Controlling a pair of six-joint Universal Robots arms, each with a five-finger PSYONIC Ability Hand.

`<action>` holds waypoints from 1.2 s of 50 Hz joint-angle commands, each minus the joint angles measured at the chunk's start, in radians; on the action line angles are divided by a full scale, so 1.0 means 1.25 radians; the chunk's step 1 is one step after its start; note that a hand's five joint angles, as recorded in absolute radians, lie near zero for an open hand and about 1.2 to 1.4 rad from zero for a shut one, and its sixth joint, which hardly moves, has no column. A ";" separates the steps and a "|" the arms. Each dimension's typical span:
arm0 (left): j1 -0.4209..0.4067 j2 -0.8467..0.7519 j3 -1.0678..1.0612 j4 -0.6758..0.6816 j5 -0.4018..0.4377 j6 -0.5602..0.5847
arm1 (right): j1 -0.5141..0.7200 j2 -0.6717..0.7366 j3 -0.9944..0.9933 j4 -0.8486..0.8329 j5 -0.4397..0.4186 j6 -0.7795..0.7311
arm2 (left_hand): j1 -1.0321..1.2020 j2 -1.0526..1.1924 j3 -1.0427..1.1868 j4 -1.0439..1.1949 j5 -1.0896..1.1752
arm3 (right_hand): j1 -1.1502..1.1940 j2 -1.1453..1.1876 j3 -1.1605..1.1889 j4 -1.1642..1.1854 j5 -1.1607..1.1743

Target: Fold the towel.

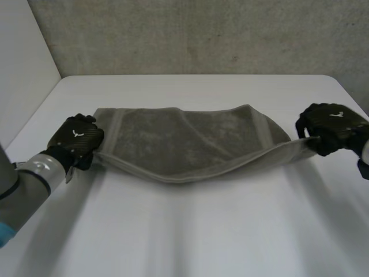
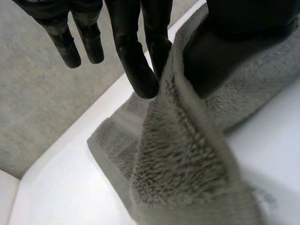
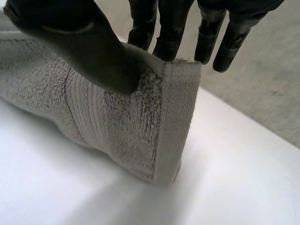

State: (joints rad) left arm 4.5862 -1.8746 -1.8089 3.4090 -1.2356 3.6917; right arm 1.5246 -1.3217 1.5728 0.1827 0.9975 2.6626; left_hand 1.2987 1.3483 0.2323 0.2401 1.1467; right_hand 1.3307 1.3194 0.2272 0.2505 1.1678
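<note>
A white counter (image 1: 190, 231) runs up to a rough grey concrete wall (image 1: 190, 34), with a plain pale panel (image 1: 23, 57) closing off its left side. Across the middle of the counter lies 1 grey-brown terry towel (image 1: 184, 144), spread lengthwise from one side to the other. Its far part rests flat on the surface. The near long edge is raised at both ends and sags toward the counter in the middle, so the cloth forms a shallow trough. A flat woven band crosses the towel near each short end.

The left arm (image 1: 23, 184), grey with a light-blue cap, reaches in from the near left. The left robot hand (image 1: 75, 138) is at the towel's left end, at the near corner. In the left wrist view its thumb (image 2: 234, 47) presses the pile against 2 of its fingers (image 2: 136, 61), so this robot hand is grasping the towel, while 2 more fingers (image 2: 70, 42) hang straight and clear of the cloth.

The right robot hand (image 1: 331, 127) is at the towel's right end, again at the near corner. In the right wrist view its thumb (image 3: 93, 51) pins the hemmed corner against the fingers (image 3: 168, 28) behind it, so it too is grasping the towel, which hangs below the pinch.
</note>
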 commanded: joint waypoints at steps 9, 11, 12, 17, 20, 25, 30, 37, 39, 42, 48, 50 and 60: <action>-0.049 -0.205 0.582 -0.111 -0.035 -0.092 | 0.174 0.252 -0.532 0.056 0.194 -0.041 | 0.078 0.038 -0.046 -0.052 0.060 | 0.052 0.061 -0.042 -0.061 0.043; -0.065 -0.200 0.661 -0.107 -0.061 -0.137 | 0.188 0.245 -0.661 -0.051 0.213 0.057 | 0.078 0.038 -0.046 -0.052 0.060 | 0.052 0.061 -0.042 -0.061 0.043; -0.077 -0.188 0.731 -0.097 -0.084 -0.187 | 0.188 0.245 -0.662 -0.052 0.213 0.058 | 0.078 0.038 -0.046 -0.052 0.060 | 0.052 0.061 -0.042 -0.061 0.043; -0.077 -0.117 0.835 -0.031 -0.110 -0.300 | 0.187 0.166 -0.701 -0.254 0.259 0.188 | 0.078 0.038 -0.046 -0.052 0.060 | 0.052 0.061 -0.042 -0.061 0.043; -0.076 -0.087 0.825 0.010 -0.106 -0.328 | 0.185 0.138 -0.677 -0.275 0.255 0.203 | 0.078 0.038 -0.046 -0.052 0.060 | 0.052 0.061 -0.042 -0.061 0.043; -0.072 -0.083 0.731 0.036 -0.087 -0.326 | 0.179 0.104 -0.496 -0.277 0.156 0.203 | 0.078 0.038 -0.046 -0.052 0.060 | 0.052 0.061 -0.042 -0.061 0.043; -0.021 -0.083 0.546 0.056 -0.032 -0.321 | 0.171 0.079 -0.313 -0.293 0.058 0.197 | 0.078 0.038 -0.046 -0.052 0.060 | 0.052 0.061 -0.042 -0.061 0.043; 0.030 -0.082 0.241 0.182 0.040 -0.224 | 0.088 0.062 -0.106 -0.296 -0.015 0.146 | 0.078 0.038 -0.046 -0.052 0.060 | 0.052 0.061 -0.042 -0.061 0.043; 0.031 -0.082 0.196 0.205 0.056 -0.200 | 0.079 0.060 -0.068 -0.295 -0.029 0.125 | 0.078 0.038 -0.046 -0.052 0.060 | 0.052 0.061 -0.042 -0.061 0.043; 0.031 -0.081 0.128 0.240 0.078 -0.158 | 0.068 0.058 -0.005 -0.295 -0.056 0.079 | 0.078 0.038 -0.046 -0.052 0.060 | 0.052 0.061 -0.042 -0.061 0.043; 0.030 -0.025 0.045 0.239 0.084 -0.133 | 0.044 0.027 0.087 -0.266 -0.062 0.015 | 0.078 0.038 -0.046 -0.052 0.060 | 0.052 0.061 -0.042 -0.061 0.043; 0.031 0.008 0.016 0.234 0.084 -0.133 | 0.031 -0.021 0.104 -0.246 -0.064 0.015 | 0.078 0.038 -0.046 -0.052 0.060 | 0.052 0.061 -0.042 -0.061 0.043; 0.090 0.250 -0.113 0.149 0.110 -0.139 | -0.142 -0.252 0.126 -0.058 -0.179 0.021 | 0.078 0.038 -0.046 -0.052 0.060 | 0.052 0.061 -0.042 -0.061 0.043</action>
State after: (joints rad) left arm 4.6540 -1.7015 -1.8836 3.6656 -1.1242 3.5254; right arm 1.4703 -1.5171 1.7432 -0.0085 0.8647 2.6808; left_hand 1.3014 1.3487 0.2323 0.2401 1.1568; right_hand 1.3310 1.3193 0.2272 0.2505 1.1718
